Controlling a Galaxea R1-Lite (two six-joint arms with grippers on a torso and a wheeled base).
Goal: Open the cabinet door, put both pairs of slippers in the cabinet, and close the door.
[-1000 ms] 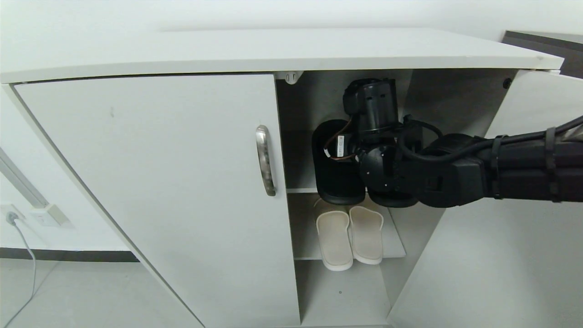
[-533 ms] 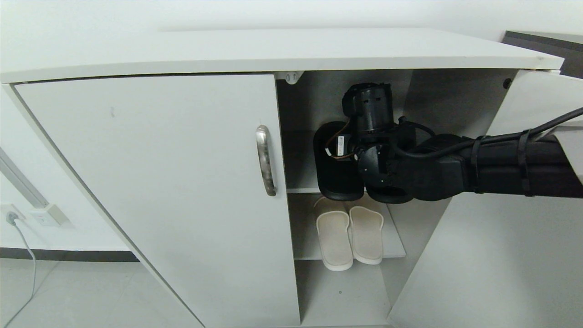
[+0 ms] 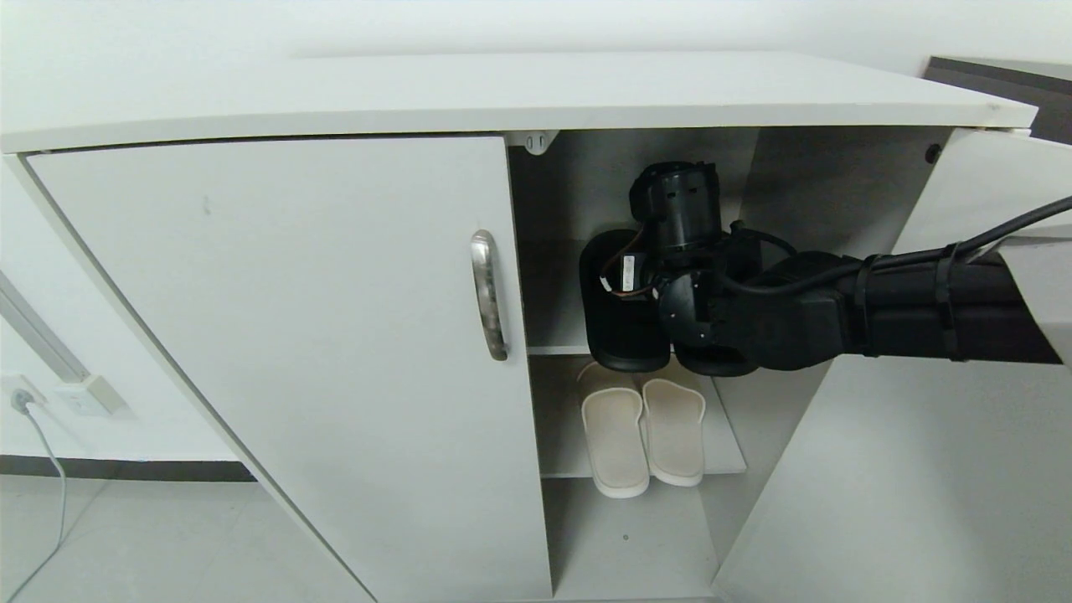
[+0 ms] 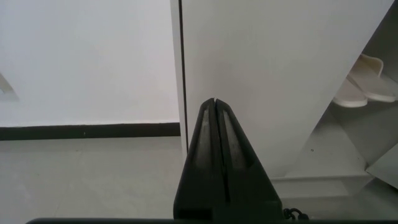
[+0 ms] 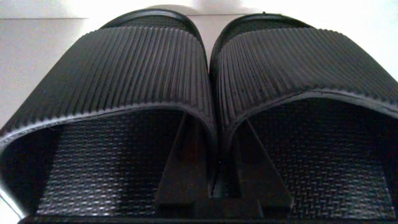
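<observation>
Two pairs found in cabinet (image 3: 502, 92): black slippers (image 3: 620, 335) clamped by right claw (image 5: 216, 174) at upper shelf (image 3: 548, 347), white slippers (image 3: 643, 431) below; left claw (image 4: 214, 124) closed, empty.

Black slippers (image 5: 143, 74) have ribbed straps and diamond-tread footbeds, the cream slippers (image 3: 643, 435) are totally plain, cabinet (image 3: 276, 335) is white, handle (image 3: 488, 295) shiny silver.

Ribbed black slippers (image 3: 620, 335) at upper shelf (image 3: 553, 349), cream slippers (image 3: 643, 431) below; door (image 3: 879, 486) open.
</observation>
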